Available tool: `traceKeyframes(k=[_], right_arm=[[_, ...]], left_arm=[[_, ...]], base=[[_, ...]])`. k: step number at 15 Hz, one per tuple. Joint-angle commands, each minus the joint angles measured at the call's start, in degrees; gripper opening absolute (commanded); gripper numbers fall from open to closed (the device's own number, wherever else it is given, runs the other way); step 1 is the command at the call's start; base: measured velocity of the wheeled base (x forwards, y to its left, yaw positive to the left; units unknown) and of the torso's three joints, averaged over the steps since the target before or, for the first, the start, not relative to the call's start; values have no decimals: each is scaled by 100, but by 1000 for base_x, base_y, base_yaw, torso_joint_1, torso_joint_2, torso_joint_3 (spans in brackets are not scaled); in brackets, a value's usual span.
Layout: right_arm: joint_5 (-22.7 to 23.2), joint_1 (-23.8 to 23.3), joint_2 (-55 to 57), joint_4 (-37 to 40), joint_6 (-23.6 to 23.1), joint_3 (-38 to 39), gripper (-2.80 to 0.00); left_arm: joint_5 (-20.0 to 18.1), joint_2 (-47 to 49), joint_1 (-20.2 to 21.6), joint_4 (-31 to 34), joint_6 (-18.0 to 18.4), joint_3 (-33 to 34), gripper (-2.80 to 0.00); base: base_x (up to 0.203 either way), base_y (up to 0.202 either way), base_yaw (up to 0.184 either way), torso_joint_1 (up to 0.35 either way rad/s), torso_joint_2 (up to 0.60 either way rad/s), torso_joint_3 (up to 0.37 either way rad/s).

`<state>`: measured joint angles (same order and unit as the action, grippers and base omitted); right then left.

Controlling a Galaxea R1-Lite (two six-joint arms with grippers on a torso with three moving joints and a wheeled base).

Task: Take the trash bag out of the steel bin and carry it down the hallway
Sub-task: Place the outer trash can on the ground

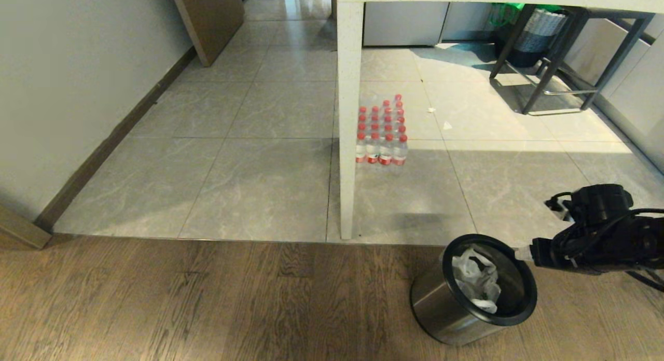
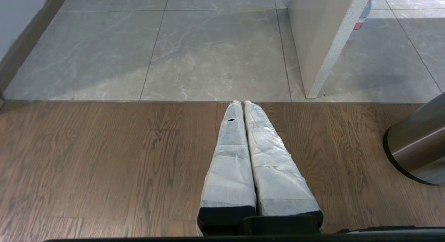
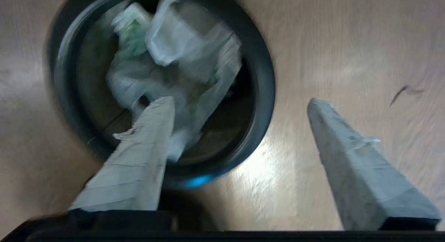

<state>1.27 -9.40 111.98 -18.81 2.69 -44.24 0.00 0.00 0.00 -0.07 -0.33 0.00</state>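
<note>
From the head camera I see the steel bin (image 1: pixel 469 293) standing on the wooden floor (image 1: pixel 207 304) at the near right, just on my side of the seam where the grey tiles (image 1: pixel 259 158) begin. The trash bag (image 1: pixel 477 280) sits crumpled inside it, white against the dark interior. My right gripper (image 1: pixel 524 253) comes in from the right edge and hangs just beside the bin's black rim; from here only a pale tip shows, so this view does not tell me how the fingers stand. Farther off, a pack of red-capped bottles (image 1: pixel 381 133) rests on the tiles beside the white bench leg (image 1: pixel 347 143), and a dark stool (image 1: pixel 565 55) stands at the far right. The hallway (image 1: pixel 290 13) runs away past a brown door (image 1: pixel 210 18) at the far left.

The left wrist camera gives what the head view lacks: my left gripper (image 2: pixel 242 103), its padded fingers (image 2: pixel 231 165) pressed together with nothing between them, above bare wood. The bin's steel wall shows at that picture's edge.

The right wrist camera looks straight down into the bin and settles the question: the right gripper's fingers (image 3: pixel 139 158) are spread wide and empty, one over the bin's mouth above the bag, the other outside the rim over the floor. A green print shows on the bag here.
</note>
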Motion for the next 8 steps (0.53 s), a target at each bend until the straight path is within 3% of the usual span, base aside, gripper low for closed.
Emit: traceKeyframes(k=[1,8], right_arm=[[24,5,380,-290,-101,4,0],[-51,-26,1228,-1194,-340,-52,0]], left_arm=[[0,0,0,-1,-2,0,-280],[0,0,0,-1,-2,0,-280]], base=[[0,0,0,0,0,0],[0,0,0,0,0,0]])
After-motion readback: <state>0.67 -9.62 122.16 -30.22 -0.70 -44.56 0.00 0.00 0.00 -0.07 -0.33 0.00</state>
